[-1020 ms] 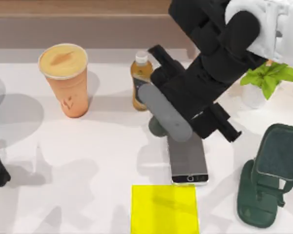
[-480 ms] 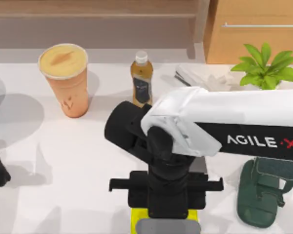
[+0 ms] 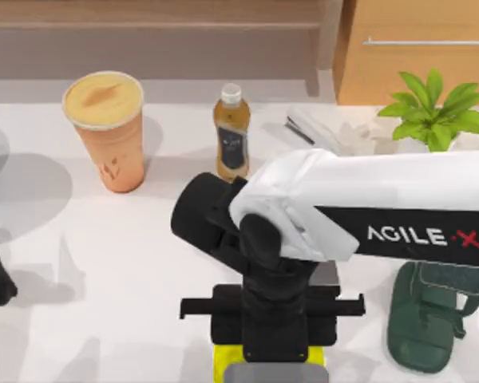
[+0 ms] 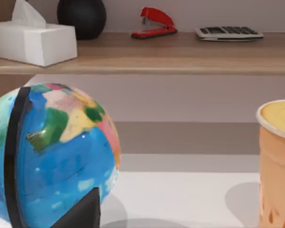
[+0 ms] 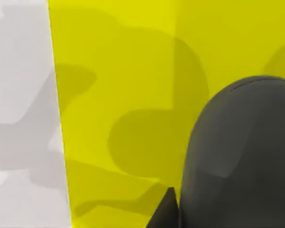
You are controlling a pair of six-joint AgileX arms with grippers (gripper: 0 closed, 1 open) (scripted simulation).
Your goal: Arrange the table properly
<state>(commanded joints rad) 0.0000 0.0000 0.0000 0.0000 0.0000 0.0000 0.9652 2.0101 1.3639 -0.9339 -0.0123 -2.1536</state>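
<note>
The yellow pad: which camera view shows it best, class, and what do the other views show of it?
The right wrist view shows the yellow pad best: a broad stretch of its surface and one straight edge against the table. The top view gives a thin strip under the right arm. The left wrist view faces a globe and a cup instead.

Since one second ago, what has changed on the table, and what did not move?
The right arm swung from near the bottle toward the front, its wrist now above the yellow pad. Cup, bottle, plant and green stand stayed put.
</note>
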